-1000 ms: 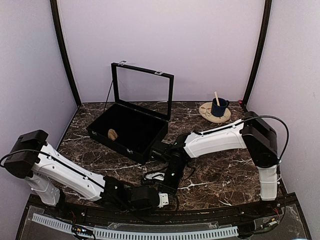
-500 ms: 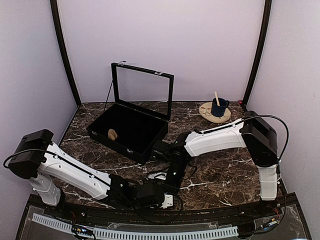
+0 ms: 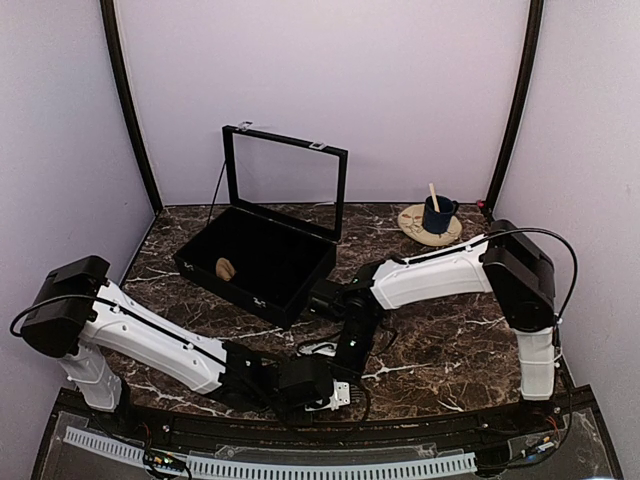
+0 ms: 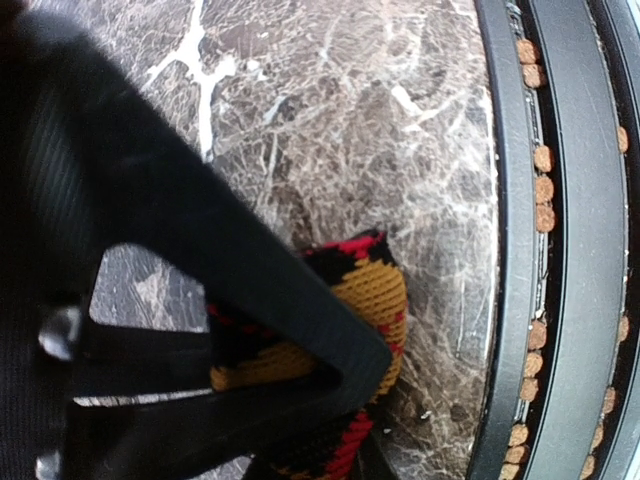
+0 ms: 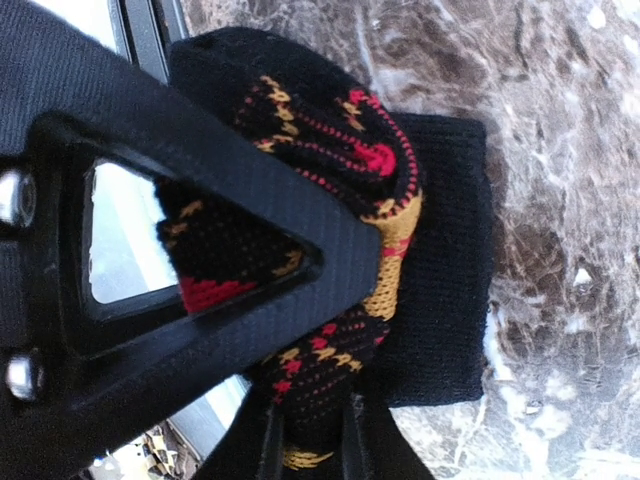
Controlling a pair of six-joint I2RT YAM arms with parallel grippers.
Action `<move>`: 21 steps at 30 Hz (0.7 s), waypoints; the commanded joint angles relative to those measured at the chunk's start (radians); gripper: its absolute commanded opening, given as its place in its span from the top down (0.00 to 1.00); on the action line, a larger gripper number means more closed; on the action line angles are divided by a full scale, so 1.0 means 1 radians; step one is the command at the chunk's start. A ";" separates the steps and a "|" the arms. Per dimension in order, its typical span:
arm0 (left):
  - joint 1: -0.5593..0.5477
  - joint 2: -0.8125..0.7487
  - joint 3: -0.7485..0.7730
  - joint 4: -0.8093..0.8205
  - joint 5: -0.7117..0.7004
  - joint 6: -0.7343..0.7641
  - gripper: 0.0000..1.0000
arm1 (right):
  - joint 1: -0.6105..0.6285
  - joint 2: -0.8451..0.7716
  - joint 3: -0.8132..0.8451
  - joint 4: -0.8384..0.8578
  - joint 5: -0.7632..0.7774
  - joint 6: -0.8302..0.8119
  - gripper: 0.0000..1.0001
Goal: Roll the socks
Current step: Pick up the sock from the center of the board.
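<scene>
Pinching socks [image 5: 335, 135] (left gripper [image 4: 352, 388], right gripper [image 5: 345, 345])

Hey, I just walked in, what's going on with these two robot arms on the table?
Both arms are working on a pair of socks, black with red and yellow diamonds, at the near edge of the marble table. The right fingers grip the bunched-up bundle, and the left fingers look clamped on one end of it. The roll does not look finished: a plain black cuff sticks out flat beside the bundle.

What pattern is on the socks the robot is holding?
The socks are black with red and mustard-yellow diamond knit; clearest in the right wrist view.
</scene>
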 commanded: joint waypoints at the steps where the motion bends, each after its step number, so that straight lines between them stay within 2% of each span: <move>1: 0.019 0.054 -0.019 -0.104 0.119 -0.088 1.00 | -0.011 0.002 -0.025 0.062 -0.009 0.019 0.85; 10: 0.052 0.022 -0.034 -0.125 0.162 -0.202 1.00 | -0.044 -0.084 -0.139 0.153 0.006 0.088 0.78; 20: 0.059 -0.003 -0.042 -0.148 0.199 -0.253 1.00 | -0.088 -0.191 -0.244 0.261 0.004 0.172 0.74; 21: 0.060 -0.007 -0.042 -0.150 0.199 -0.258 1.00 | -0.093 -0.201 -0.254 0.273 0.003 0.182 0.71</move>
